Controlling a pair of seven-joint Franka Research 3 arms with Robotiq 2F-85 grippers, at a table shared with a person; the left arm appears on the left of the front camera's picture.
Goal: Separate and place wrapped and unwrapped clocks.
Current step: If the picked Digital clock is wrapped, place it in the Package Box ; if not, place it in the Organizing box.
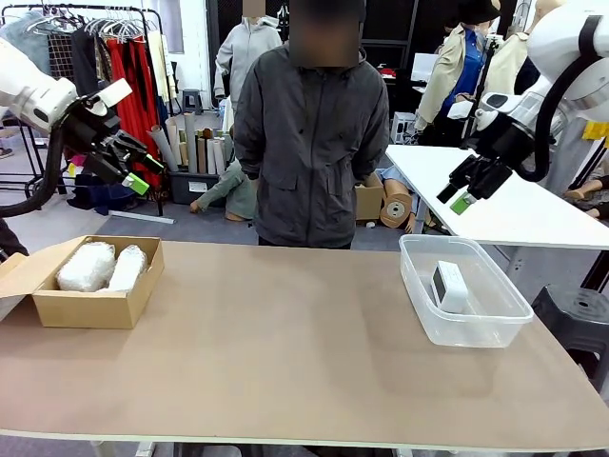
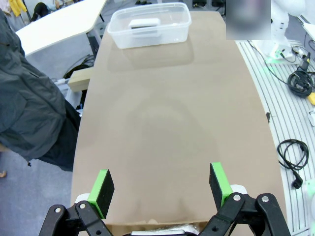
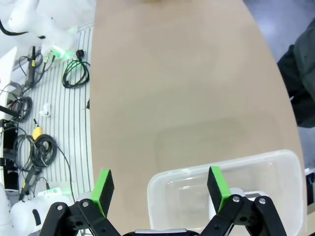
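The brown bench [image 1: 285, 352] runs the full width of the front view, and a person in a dark grey jacket [image 1: 309, 133] stands at its far edge, arms behind the back. At the bench's left end sits an open brown cardboard box [image 1: 95, 286] with its flap folded out to the left; inside it lie two wrapped clocks [image 1: 100, 268], oblong bundles in crinkly white plastic, side by side and touching, filling most of the box floor. At the right end, well apart from the box, stands a clear plastic tub [image 1: 461, 290] with rounded corners; it holds the one unwrapped clock [image 1: 449, 285], a white rounded-rectangular body that stands on edge near the tub's middle in the front view, its dark screen facing left. From the left wrist camera the same tub [image 2: 150, 25] shows at the far end of the bench with the white clock [image 2: 144, 22] inside. The left gripper [image 1: 133, 169] hangs in the air above and behind the cardboard box, jaws wide apart and holding nothing. The right gripper [image 1: 463, 195] hovers high above the tub's far side, its jaws likewise spread and bare; its wrist camera looks down at a slant past green pads [image 3: 216, 183] along the bench, with the tub [image 3: 182, 189] at the bottom right of its view.
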